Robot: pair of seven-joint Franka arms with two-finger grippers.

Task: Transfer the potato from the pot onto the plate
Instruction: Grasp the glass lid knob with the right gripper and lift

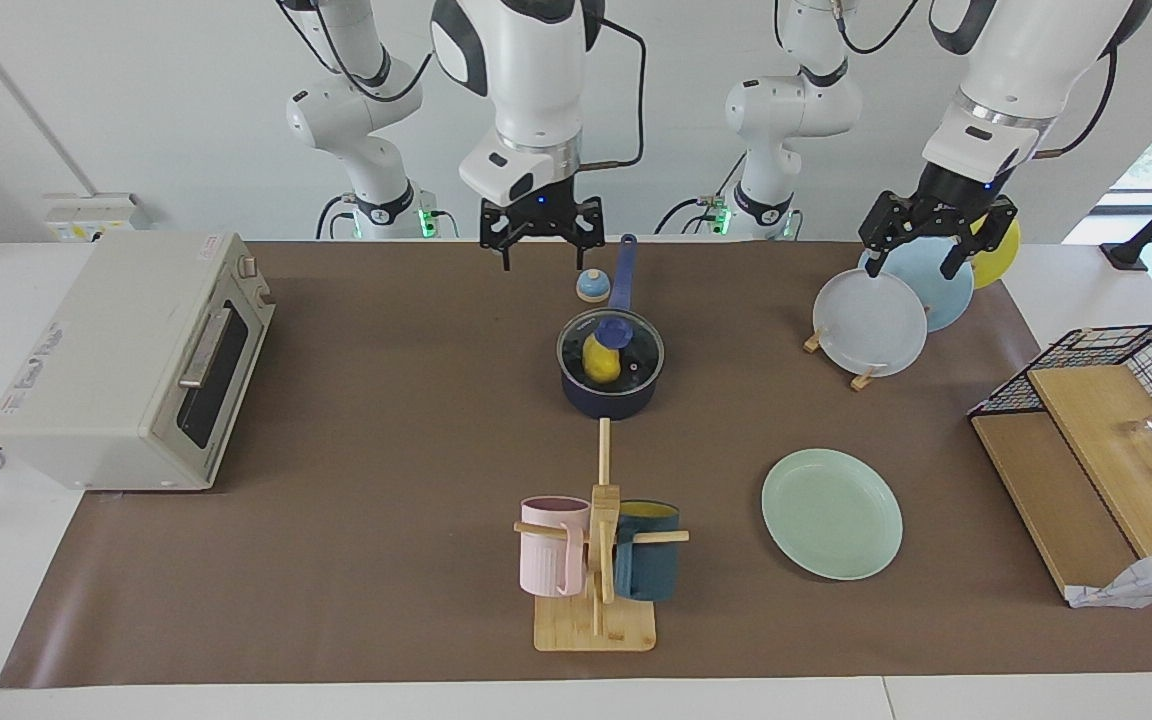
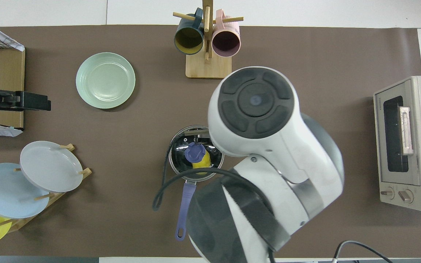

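Right gripper (image 1: 541, 243) jaws spread, holding nothing, over mid-surface near the pot (image 1: 610, 372). Left gripper (image 1: 921, 243) jaws spread, empty, over the plate rack (image 1: 861, 379). Potato (image 1: 601, 362) inside pot under glass lid (image 1: 610, 343), mid-surface. Plate (image 1: 831, 513) bare, toward the left arm's end. Toaster oven (image 2: 408, 142) lettering unreadable.

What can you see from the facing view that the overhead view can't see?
Only the facing view shows both tools: the right tool open, up in the air near the pot, and the left tool open, over the plate rack. It also shows a small bell.

Only the overhead view looks down into both mugs.

Both show the potato inside the lidded pot and the bare green plate.
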